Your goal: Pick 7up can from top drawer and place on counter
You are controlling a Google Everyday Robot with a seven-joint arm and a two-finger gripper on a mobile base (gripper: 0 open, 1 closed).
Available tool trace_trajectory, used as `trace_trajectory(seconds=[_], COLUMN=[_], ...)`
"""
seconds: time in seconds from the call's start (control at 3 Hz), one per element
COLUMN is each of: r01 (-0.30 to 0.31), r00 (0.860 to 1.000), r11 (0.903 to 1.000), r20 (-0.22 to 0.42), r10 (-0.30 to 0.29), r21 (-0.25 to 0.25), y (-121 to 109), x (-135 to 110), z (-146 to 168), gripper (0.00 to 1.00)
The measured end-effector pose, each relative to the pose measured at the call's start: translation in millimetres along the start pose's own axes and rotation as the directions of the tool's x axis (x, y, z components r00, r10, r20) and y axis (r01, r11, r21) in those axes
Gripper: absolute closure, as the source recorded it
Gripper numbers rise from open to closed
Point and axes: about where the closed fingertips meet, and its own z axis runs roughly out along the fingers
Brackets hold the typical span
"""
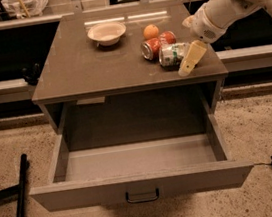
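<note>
- 7up can [173, 54] is being shown lying on its side on the counter [85, 69], right against the gripper [191, 60], on the side facing the middle of the counter
- The gripper is open and has let go of the can; the can is partly being hidden by it
- The placing step is being judged as nearly done, since the can is already out of the top drawer [142, 186], which is standing open and empty well below and in front of the gripper
- A good finish is being judged to need a full release before any lift, and a straight withdrawal up and away from the can, so that it is not being rolled
- An orange-red soda can [153, 46] is lying just beyond the 7up can from the gripper, with an orange [151, 31] a little farther off; care is being called for so the 7up can is not being pushed into them
- The arm [223, 7] is being reached in from the counter's far right corner, sloping down, with the gripper being tipped low over the counter's near right edge
</note>
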Motion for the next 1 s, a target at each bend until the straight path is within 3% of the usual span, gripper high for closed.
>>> trace_trajectory(seconds=[0.67,1.0], r01=[-0.050,-0.054], r00=[0.999,0.999], r11=[0.9939,0.9926], r20=[0.007,0.006], r10=[0.049,0.054], r21=[0.098,0.108], y=[0.0,0.1], x=[26.3,29.8], z=[-48.4,-53.4], gripper=[0.00,0.00])
